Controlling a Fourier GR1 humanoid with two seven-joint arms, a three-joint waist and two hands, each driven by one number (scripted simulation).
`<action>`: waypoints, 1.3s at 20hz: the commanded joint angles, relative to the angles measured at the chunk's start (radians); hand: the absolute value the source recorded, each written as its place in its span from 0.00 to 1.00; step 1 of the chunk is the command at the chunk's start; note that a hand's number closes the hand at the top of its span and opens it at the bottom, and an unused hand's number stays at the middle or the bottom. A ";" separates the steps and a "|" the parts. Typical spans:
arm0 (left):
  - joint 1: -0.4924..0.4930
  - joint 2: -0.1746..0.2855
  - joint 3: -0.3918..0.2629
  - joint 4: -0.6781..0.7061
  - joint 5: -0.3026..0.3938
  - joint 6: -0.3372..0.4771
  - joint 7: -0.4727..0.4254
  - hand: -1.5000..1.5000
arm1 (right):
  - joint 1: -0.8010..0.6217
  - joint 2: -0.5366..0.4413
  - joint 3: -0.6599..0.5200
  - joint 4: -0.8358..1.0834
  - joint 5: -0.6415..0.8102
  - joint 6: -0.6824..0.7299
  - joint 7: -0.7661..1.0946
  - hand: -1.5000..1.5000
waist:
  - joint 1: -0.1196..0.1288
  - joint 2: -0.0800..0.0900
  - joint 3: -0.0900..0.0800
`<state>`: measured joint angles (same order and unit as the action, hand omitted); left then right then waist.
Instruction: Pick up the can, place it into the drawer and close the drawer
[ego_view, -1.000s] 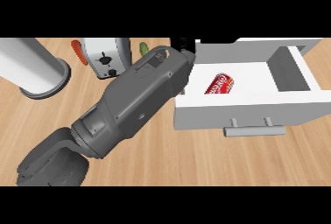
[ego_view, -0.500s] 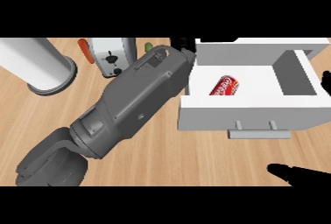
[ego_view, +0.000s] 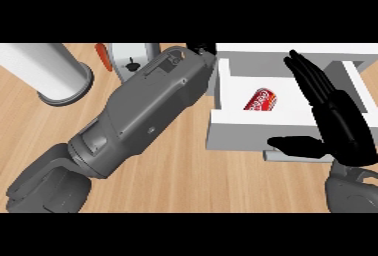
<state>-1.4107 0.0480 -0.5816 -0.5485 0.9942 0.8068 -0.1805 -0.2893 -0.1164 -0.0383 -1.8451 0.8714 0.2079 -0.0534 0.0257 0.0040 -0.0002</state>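
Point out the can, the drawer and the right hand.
can (ego_view: 263, 99): head view, on its red side.
drawer (ego_view: 238, 135): head view, on its white front wall.
right hand (ego_view: 343, 129): head view, on the palm.

the can (ego_view: 262, 99) lies inside the open drawer (ego_view: 244, 135), on the right half of the table (ego_view: 184, 170). the right hand (ego_view: 339, 120) hangs outstretched over the drawer's right side, with its thumb above the front handle (ego_view: 284, 157). the left forearm (ego_view: 148, 110) crosses diagonally from lower left to the drawer's left rear corner. a tall cylinder (ego_view: 44, 67) stands far left, with a small appliance (ego_view: 133, 55) between it and the forearm.
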 joint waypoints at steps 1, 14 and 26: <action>0.056 0.036 0.001 -0.054 -0.025 0.001 0.009 0.00 | -0.058 -0.036 0.042 0.176 0.103 -0.070 -0.070 0.00 | 0.002 -0.003 0.000; 0.165 0.206 0.006 -0.246 -0.090 0.011 0.117 0.00 | -0.320 0.014 0.044 0.787 0.330 -0.386 -0.060 0.00 | 0.014 0.000 0.001; 0.209 0.291 0.005 -0.393 -0.138 0.031 0.229 0.00 | -0.518 0.009 -0.037 1.209 0.418 -0.688 -0.076 0.00 | 0.029 0.011 0.002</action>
<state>-1.2068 0.3390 -0.5836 -0.9195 0.8680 0.8207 0.0307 -0.7640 -0.1336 -0.0476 -0.7876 1.2800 -0.3868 -0.1366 0.0507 -0.0106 -0.0160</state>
